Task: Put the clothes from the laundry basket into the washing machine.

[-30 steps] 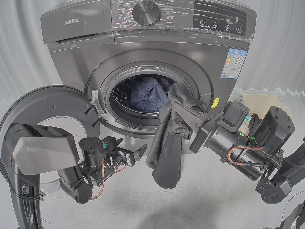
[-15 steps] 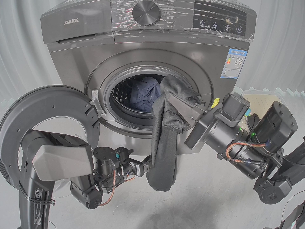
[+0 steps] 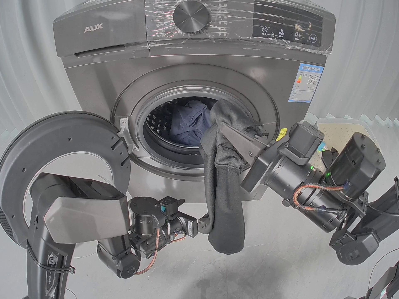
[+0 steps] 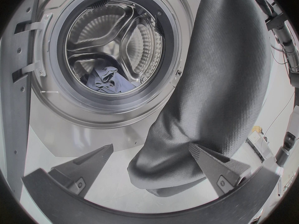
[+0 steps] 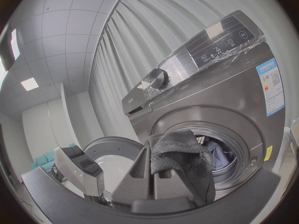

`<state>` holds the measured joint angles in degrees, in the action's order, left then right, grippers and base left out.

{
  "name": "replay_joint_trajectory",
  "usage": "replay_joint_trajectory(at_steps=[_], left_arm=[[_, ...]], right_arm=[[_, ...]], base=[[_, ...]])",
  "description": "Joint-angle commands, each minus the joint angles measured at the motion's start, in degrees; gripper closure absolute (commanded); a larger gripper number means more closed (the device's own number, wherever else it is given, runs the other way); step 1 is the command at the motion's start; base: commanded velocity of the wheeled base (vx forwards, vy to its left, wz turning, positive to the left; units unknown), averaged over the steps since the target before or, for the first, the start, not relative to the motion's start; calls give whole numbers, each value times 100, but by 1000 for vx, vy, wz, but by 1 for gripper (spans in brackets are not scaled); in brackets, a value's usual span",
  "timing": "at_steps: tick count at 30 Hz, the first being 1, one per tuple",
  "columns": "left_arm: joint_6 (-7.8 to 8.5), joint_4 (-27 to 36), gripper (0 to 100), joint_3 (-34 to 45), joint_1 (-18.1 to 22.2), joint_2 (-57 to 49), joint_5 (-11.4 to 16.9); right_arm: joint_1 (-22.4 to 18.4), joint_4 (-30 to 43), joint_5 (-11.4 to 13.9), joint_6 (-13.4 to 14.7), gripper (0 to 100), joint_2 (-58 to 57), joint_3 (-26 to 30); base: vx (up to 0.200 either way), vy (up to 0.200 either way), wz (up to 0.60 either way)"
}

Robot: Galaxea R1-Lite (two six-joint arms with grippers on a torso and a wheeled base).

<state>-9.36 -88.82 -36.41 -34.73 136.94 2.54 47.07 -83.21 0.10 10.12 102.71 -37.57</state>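
Snagging looks likely: right pincer [image 3: 227, 131] is clamped on the dark grey garment [image 3: 226, 196] at 3 o'clock of the drum mouth [image 3: 183, 125]; its tail hangs below 6 o'clock, outside; left pincer [image 4: 150, 146], jaws apart around the hem, might miss.

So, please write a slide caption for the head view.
Right gripper, jaws shut, holds a dark garment before the open washing machine; left gripper, jaws open, beside its lower end.

The right claw [image 3: 227, 131] clamps a dark grey garment [image 3: 226, 196] at the washing machine [image 3: 104, 75] mouth. The cloth hangs straight below it (a long drape), with the left claw [image 3: 203, 223] low beside its hem. Beyond, in the drum, lie blue clothes [image 3: 189, 121].
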Motion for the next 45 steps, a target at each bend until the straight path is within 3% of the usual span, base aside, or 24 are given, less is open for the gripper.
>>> replay_joint_trajectory(at_steps=[1, 8, 24, 35, 45], left_arm=[[5, -4, 0, 134, 28, -150, 1], [66, -4, 0, 354, -7, -176, -7], [22, 5, 0, 222, -16, 105, -34], [13, 5, 0, -208, 397, 501, -51], [5, 5, 0, -384, 388, 606, 36]], right_arm=[[-57, -11, -1, -10, 100, 162, -22], [-110, -2, -1, -19, 100, 294, -198], [-22, -11, -10, -19, 100, 232, -251], [31, -20, -10, -19, 100, 215, -207], [92, -20, -10, -27, 100, 215, -207]], base=[[0, 0, 0], [0, 0, 0], [0, 0, 0], [0, 0, 0], [0, 0, 0]])
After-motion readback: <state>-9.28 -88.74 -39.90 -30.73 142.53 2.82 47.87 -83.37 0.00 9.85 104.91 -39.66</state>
